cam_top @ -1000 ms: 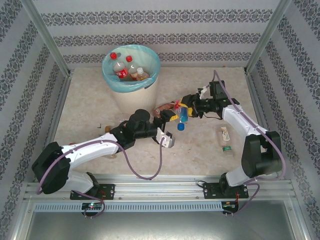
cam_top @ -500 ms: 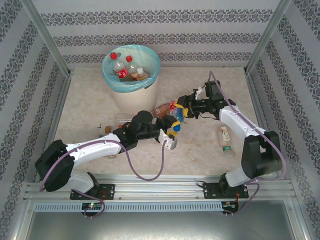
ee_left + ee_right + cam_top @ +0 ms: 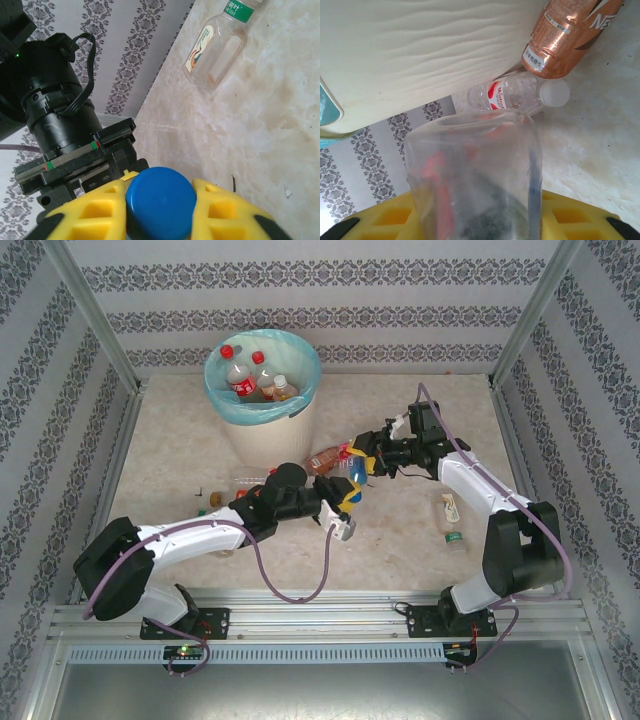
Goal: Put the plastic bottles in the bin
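One clear plastic bottle (image 3: 355,473) with a blue cap (image 3: 160,200) hangs above the table's middle, held by both arms. My left gripper (image 3: 346,494) is shut on the cap, with a yellow finger (image 3: 95,212) pressed to each side. My right gripper (image 3: 364,464) is shut on the bottle's clear body (image 3: 475,175). The cream bin (image 3: 262,375) with a blue-green liner stands at the back left. It holds red-capped bottles (image 3: 240,370) and a white-capped one (image 3: 281,387). Its wall (image 3: 420,55) rises just beyond the held bottle.
A copper-labelled bottle (image 3: 565,40) and a clear white-capped bottle (image 3: 520,92) lie at the bin's foot. A green-capped bottle (image 3: 452,515) lies on the table to the right, also seen in the left wrist view (image 3: 215,45). Patterned walls enclose the table.
My left arm's open jaws have closed on the blue cap. The right gripper has carried the bottle a little left.
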